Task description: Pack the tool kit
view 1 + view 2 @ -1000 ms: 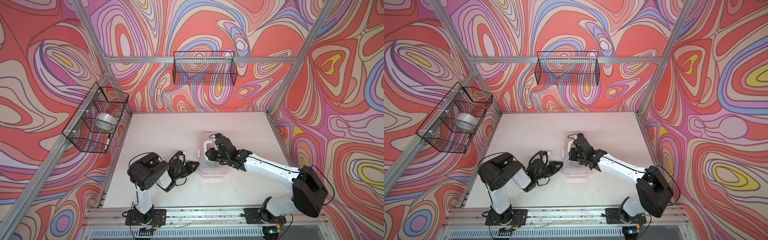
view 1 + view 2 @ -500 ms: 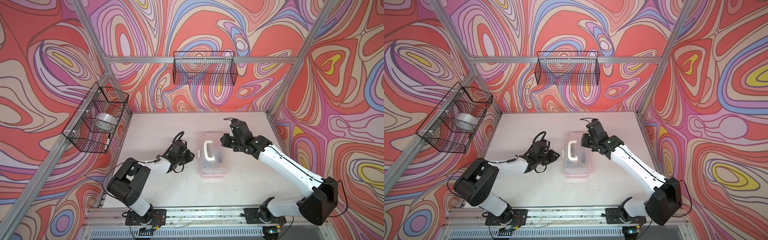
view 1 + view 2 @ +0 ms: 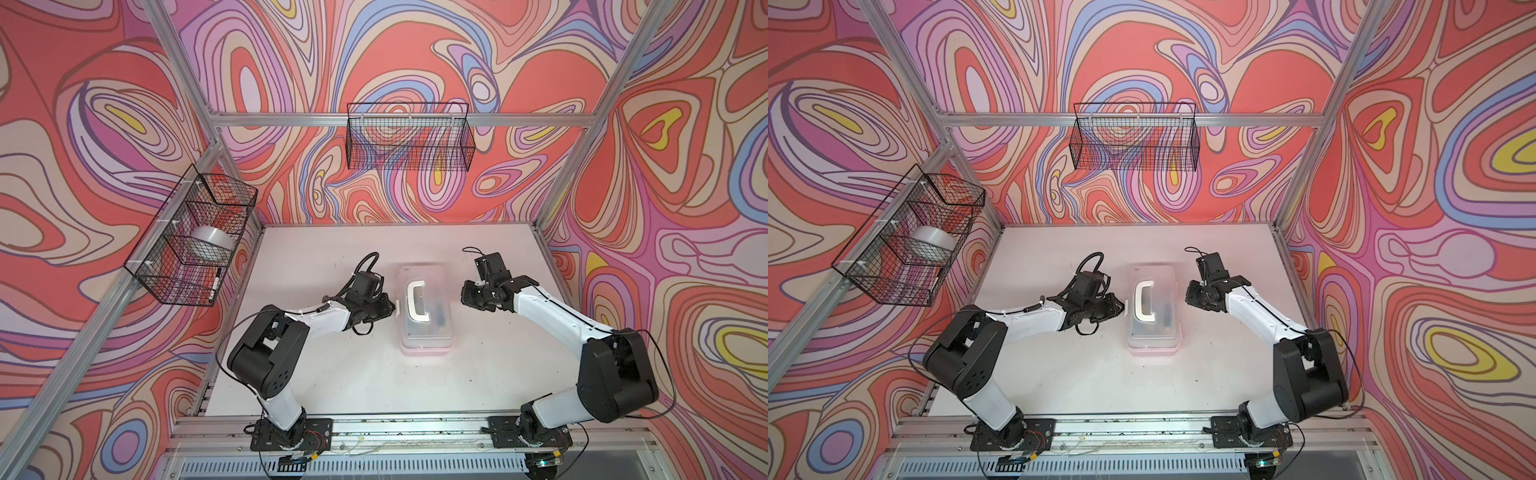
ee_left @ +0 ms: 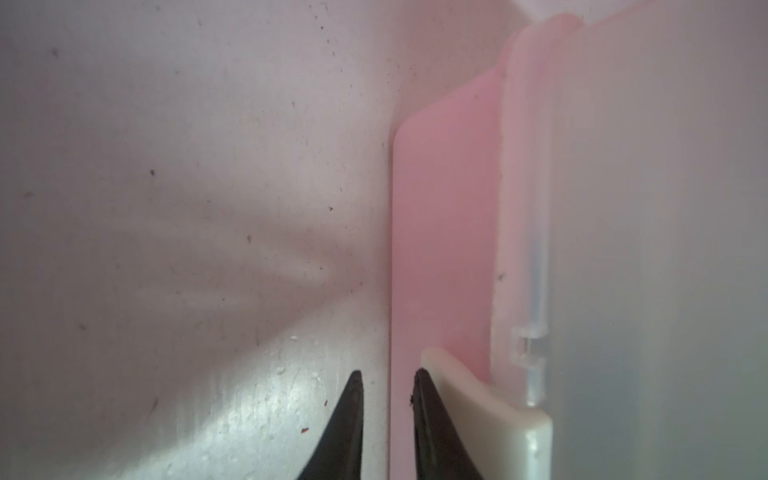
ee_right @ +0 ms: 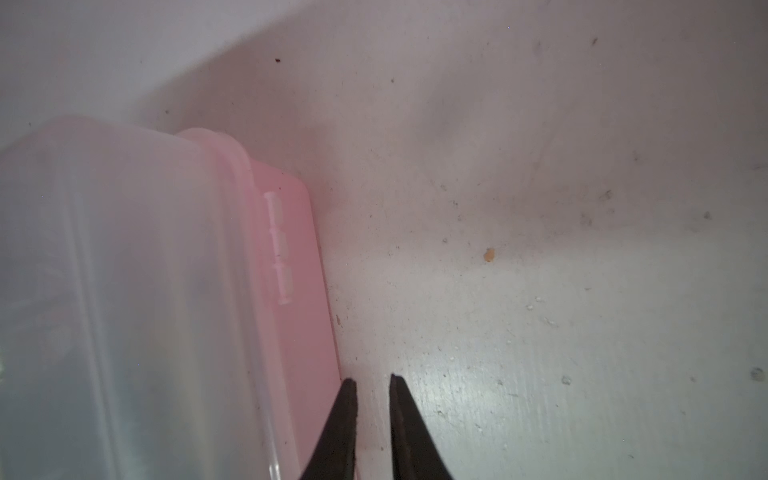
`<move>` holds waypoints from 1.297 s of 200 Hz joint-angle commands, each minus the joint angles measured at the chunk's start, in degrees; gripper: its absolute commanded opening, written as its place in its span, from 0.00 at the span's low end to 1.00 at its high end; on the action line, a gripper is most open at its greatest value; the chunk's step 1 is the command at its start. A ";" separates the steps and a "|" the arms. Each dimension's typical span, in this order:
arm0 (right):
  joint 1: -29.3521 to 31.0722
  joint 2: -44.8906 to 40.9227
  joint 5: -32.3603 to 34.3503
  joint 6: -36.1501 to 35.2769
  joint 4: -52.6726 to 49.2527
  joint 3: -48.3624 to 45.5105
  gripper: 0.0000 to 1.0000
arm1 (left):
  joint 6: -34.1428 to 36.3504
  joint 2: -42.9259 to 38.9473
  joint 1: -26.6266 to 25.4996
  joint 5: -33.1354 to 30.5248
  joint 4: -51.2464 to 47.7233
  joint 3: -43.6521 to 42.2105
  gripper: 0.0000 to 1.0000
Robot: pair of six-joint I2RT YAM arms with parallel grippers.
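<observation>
The tool kit (image 3: 428,328) lies in the middle of the table with its clear lid down over the pink base and its white handle (image 3: 415,301) flat on top; dark tools show faintly through the lid. My left gripper (image 3: 390,309) is low at the case's left side. In the left wrist view its tips (image 4: 388,378) stand a narrow gap apart, one beside the white latch (image 4: 478,399), with nothing between them. My right gripper (image 3: 463,295) is at the case's right side. Its tips (image 5: 372,380) stand slightly apart just beside the pink base (image 5: 299,270), holding nothing.
A black wire basket (image 3: 409,137) hangs on the back wall. Another basket (image 3: 191,237) on the left wall holds a tape roll (image 3: 208,243) and a marker (image 3: 216,284). The white table (image 3: 374,374) ends at the front rail where both arm bases stand.
The right gripper has left the top of the case and come down beside its right side. The left arm has stretched out from its folded pose to the case's left side.
</observation>
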 commanded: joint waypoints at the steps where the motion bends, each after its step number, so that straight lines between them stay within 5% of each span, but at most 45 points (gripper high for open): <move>1: 0.05 1.76 -3.63 -0.77 5.62 -0.62 0.16 | 1.91 -1.78 -1.61 -0.42 -3.88 2.77 0.22; 77: 10.53 7.21 -3.23 0.37 8.46 2.38 0.15 | 2.75 0.42 -6.69 -3.36 -6.96 8.78 0.20; 138: 10.41 6.86 0.01 0.91 9.07 0.92 0.15 | 4.04 -0.91 -7.84 -6.87 -11.26 8.91 0.19; 160: 8.11 3.88 0.73 0.09 7.79 0.43 0.20 | 4.74 -5.03 -5.47 -9.94 -12.58 5.63 0.34; 176: 5.38 0.74 1.47 -0.95 6.58 -0.03 0.28 | 5.44 -9.32 -2.42 -12.47 -14.04 2.96 0.53; 192: 2.77 -2.66 3.02 -2.53 5.95 -0.66 0.47 | 6.11 -14.35 1.04 -16.00 -16.01 0.49 0.63; 200: 2.03 -4.30 4.97 -3.37 5.47 -0.70 0.60 | 6.75 -17.08 2.62 -17.94 -16.18 -0.88 0.67; 214: 1.80 -7.11 10.39 -4.53 5.05 -1.19 0.97 | 8.89 -21.93 4.48 -24.31 -16.06 -3.04 0.69; 241: 1.68 -11.82 21.76 -6.15 7.48 -3.57 0.98 | 18.83 -30.06 4.65 -39.49 -4.43 -11.24 0.71; 259: 1.68 -11.80 31.24 -7.10 9.22 -4.69 0.98 | 28.82 -33.93 4.68 -42.99 16.54 -20.48 0.75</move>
